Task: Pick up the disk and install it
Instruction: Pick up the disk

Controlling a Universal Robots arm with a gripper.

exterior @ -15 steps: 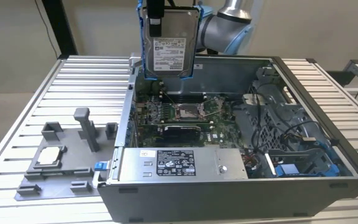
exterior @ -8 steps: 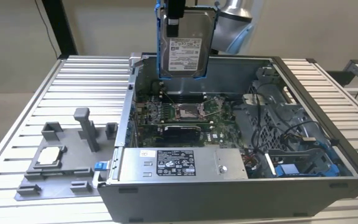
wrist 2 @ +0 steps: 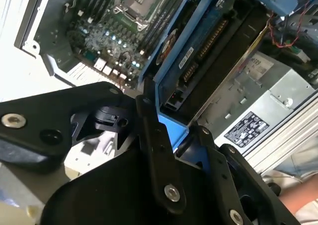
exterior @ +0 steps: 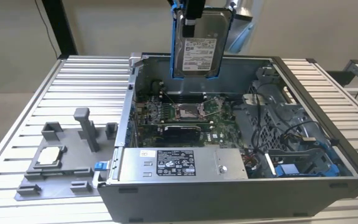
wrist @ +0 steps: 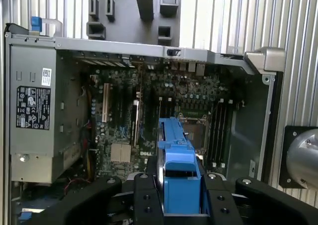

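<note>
Disk (exterior: 196, 46): silver-grey, white label, blue frame. Found off the tabletop (exterior: 86, 84) altogether, hung upright in the air above the far part of the open computer case (exterior: 229, 200), touching nothing below. Clamped at its upper end by the pincer (exterior: 191, 21), black fingers shut across the drive's flat faces, the labelled one included, probably to leave the lower end free of the fingers. Seen in the first wrist view as a narrow blue end (wrist: 179, 175) between the two finger bars of the pincer (wrist: 180, 200), pointed down toward the motherboard (wrist: 149, 111); seen in the second wrist view from its underside (wrist 2: 198, 61), frame wedged between the bars (wrist 2: 181, 145). Carried on edge, likely to keep a slim outline over a crowded interior. Case laid on its side with the panel off, so opened upward and reachable from above. Logged inside it: motherboard (exterior: 185, 112), grey labelled power box (exterior: 173, 163) along the near wall, and a bay with blue parts (exterior: 297, 168) at the exterior view's right. Grey holder tray (exterior: 61, 177) kept beside the case at the exterior view's left, small white-topped chip (exterior: 50, 156) seated in it. Installation judged not yet done.
</note>
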